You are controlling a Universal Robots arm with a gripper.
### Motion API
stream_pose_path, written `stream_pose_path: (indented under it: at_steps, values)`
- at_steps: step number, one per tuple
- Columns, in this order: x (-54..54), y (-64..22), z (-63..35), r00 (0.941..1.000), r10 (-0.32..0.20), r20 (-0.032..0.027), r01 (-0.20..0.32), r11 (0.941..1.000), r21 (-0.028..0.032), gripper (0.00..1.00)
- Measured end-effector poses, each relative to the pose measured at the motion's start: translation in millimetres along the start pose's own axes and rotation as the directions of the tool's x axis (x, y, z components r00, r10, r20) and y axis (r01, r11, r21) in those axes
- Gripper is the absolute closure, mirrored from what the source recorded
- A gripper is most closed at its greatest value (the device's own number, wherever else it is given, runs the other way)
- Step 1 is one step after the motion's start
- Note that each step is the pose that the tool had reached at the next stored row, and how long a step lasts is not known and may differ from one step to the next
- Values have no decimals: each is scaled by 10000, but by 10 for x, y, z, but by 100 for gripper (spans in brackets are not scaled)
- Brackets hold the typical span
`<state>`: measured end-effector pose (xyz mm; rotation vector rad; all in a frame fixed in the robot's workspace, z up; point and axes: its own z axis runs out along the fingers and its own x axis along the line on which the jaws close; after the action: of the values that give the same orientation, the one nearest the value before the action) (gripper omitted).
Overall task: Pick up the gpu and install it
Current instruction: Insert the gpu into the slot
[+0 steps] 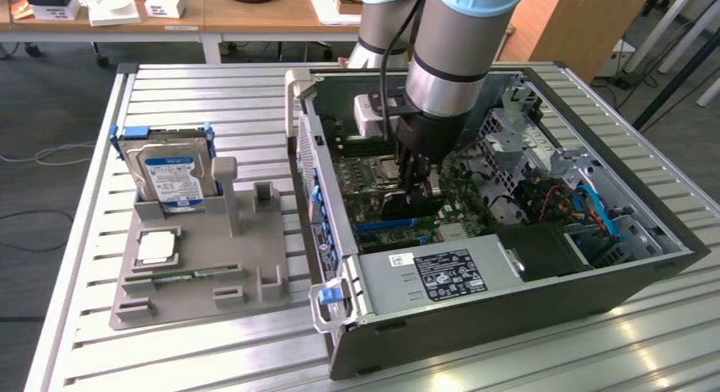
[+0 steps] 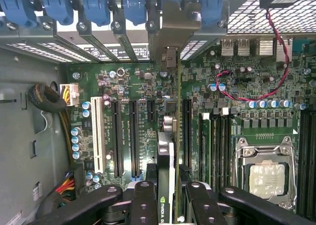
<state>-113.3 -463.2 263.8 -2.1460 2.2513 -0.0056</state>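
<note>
Robot arm holds gpu [image 1: 396, 212] inside open case [image 1: 507, 324]: the card is seen clamped in the gripper [image 1: 414, 183], with the case laid on its side on a slatted table [image 1: 202, 358]. In the exterior view the arm [image 1: 450, 46] is shown reaching straight down into the case, and the dark card is held on edge over the motherboard [image 1: 377, 169], beyond the power supply [image 1: 444, 274] at the near end. On the exterior view's left, well apart from the case, a grey holder [image 1: 191, 299] is seen with a hard drive [image 1: 169, 177] stood upright in it.

The grip itself is made plain in the wrist view. There the jaws of the gripper [image 2: 169, 190] are closed on the gpu [image 2: 167, 156], with black fingers [image 2: 143, 200] pressed to either side of it. The card is viewed edge-on, and its metal bracket [image 2: 173, 22] is set among the blue clips [image 2: 94, 8] along the case's rear wall. A white slot [image 2: 97, 131] is seen to one side of the card and the CPU socket [image 2: 266, 173] to the other. Whether the card is seated in a slot cannot be told from either view
</note>
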Motion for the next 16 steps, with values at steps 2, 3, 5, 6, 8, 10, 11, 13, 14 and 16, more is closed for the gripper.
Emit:
stream_pose_path:
  at_steps: [2,3,5,6,8,10,11,13,14,16]
  values:
    - [0,0,2,10000,0,1,0,10000,1,73]
    - [0,0,3,10000,0,2,0,10000,1,73]
    - [0,0,6,10000,0,2,0,10000,1,73]
    - [0,0,6,10000,0,1,0,10000,1,73]
    - [0,0,8,10000,0,2,0,10000,1,73]
    - [0,0,11,10000,0,2,0,10000,1,73]
    - [0,1,14,10000,0,2,0,10000,1,73]
    - [0,1,21,10000,0,3,0,10000,1,73]
    - [1,1,21,10000,0,0,0,10000,0,73]
    - [1,1,21,10000,0,0,0,10000,0,73]
